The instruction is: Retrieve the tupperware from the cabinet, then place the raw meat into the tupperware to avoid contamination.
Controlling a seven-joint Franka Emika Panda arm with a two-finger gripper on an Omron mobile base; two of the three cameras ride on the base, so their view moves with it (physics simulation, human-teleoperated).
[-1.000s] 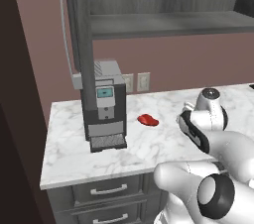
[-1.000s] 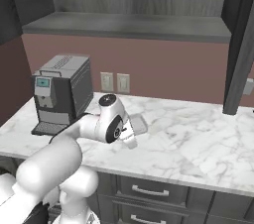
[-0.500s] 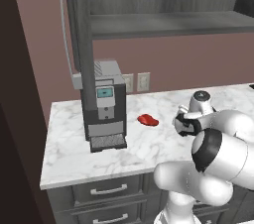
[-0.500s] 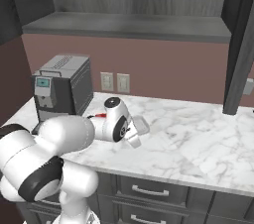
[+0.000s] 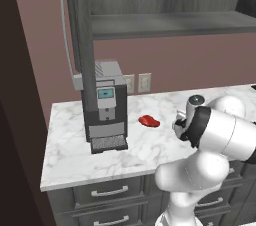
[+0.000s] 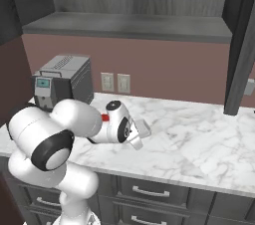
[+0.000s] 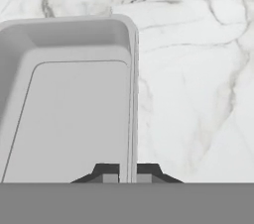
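The cabinet (image 5: 165, 0) hangs over the marble table (image 6: 199, 144) with its door (image 5: 82, 45) swung open, edge-on in front of the coffee machine (image 5: 105, 105). The machine stands at the table's left end, below the open shelf. The tupperware (image 7: 69, 114) is held low over the table, its right wall pinched between the two tips of the claw (image 7: 127, 172), which is nearly closed on it. The raw meat (image 5: 148, 120) lies on the table just right of the coffee machine.
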